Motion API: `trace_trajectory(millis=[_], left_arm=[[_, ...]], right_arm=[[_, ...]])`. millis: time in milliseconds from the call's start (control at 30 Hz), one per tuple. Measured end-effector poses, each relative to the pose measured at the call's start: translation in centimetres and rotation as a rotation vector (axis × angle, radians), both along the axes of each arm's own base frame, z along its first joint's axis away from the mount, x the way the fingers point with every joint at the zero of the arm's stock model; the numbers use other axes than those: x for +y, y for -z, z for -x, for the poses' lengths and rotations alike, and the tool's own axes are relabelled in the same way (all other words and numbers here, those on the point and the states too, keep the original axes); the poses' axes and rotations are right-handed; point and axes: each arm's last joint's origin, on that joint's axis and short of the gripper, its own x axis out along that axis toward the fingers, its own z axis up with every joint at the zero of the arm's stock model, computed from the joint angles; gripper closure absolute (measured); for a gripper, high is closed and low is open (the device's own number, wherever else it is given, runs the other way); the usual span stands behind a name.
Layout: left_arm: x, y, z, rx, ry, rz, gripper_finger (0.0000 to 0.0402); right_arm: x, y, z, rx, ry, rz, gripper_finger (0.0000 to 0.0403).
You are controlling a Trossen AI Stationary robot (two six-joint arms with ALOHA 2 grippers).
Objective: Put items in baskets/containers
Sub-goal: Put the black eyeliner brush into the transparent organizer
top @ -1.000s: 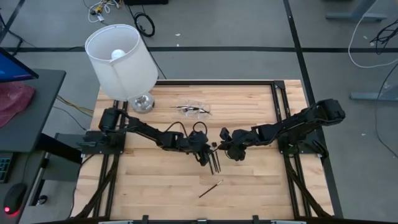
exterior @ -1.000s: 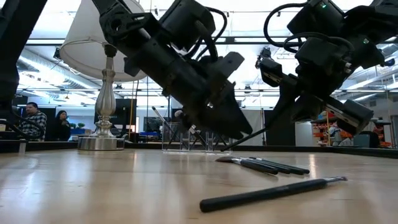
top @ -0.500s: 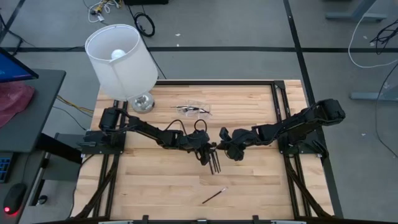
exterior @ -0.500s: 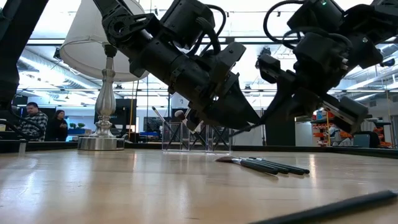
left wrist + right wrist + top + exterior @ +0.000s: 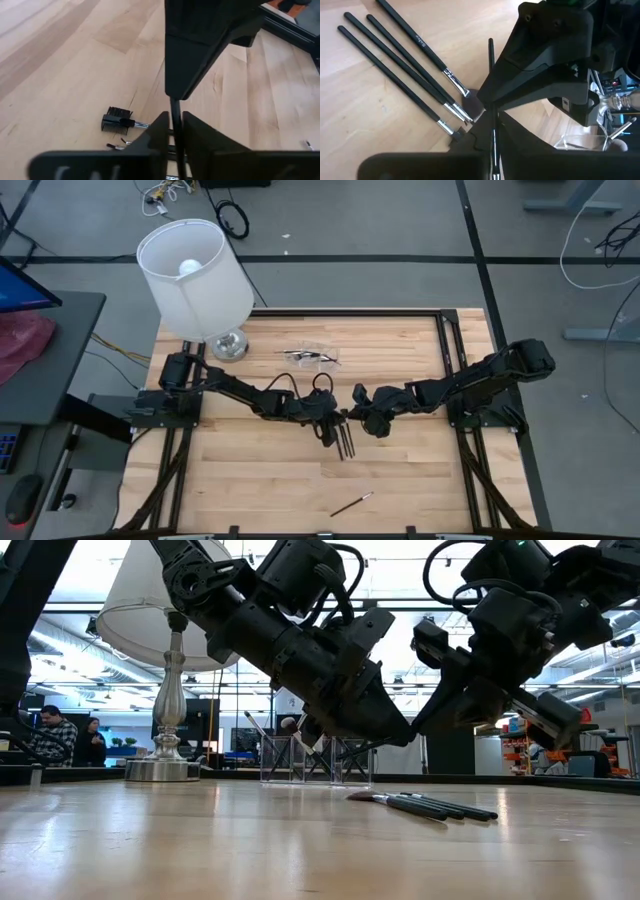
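Over the table's middle my left gripper (image 5: 337,421) and my right gripper (image 5: 353,412) meet tip to tip, both shut on one thin dark brush (image 5: 173,112), also in the right wrist view (image 5: 490,65). Four more brushes (image 5: 346,443) lie side by side on the wood just below them (image 5: 405,65). One loose brush (image 5: 352,503) lies near the front edge. The clear container (image 5: 312,357) stands at the far middle with several brushes leaning in it (image 5: 315,762). My left gripper pinches the brush's slim handle (image 5: 173,125) between its two fingers, coming slanting down from the table's left. The brush is clear of the table. My right gripper pinches the same handle (image 5: 493,131) between its fingertips, slanting down from the table's right. The handle runs on forward past the left fingers (image 5: 535,75) to a free end (image 5: 490,44). The brush is lifted clear of the wood.
A white-shaded lamp (image 5: 195,275) on a chrome foot (image 5: 165,768) stands at the far left corner. Bare wood lies at the near left and the far right. People sit in the room beyond the table (image 5: 50,735).
The loose brush has moved across the wood toward the near edge and has left the low view. My left gripper has tipped a little toward the right gripper's brush. Both arms have otherwise kept their place.
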Motion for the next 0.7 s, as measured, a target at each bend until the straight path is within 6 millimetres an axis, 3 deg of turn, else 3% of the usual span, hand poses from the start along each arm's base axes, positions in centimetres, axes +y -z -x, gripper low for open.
trace_trajectory(millis=[100,267,433,533,700], left_arm=[[0.0,0.0,0.0,0.002,-0.001,-0.002,0.0386],[0.1,0.1,0.1,0.012,-0.004,-0.018,0.0374],[0.5,-0.3,0.5,0.048,-0.074,-0.085,0.0382],[0.7,-1.7,1.4,0.09,-0.116,-0.153,0.0388],[0.2,-6.5,3.8,0.088,-0.204,-0.312,0.0378]], right_arm=[[0.0,-0.1,-0.1,-0.009,0.014,-0.004,0.0369],[-0.1,-0.3,-0.2,-0.043,0.077,0.025,0.0329],[-0.2,-0.7,-0.1,-0.096,0.296,0.162,0.0296],[0.2,-1.6,-0.1,-0.181,0.379,0.149,0.0285],[0.4,-4.2,0.6,-0.32,0.498,0.112,0.0282]])
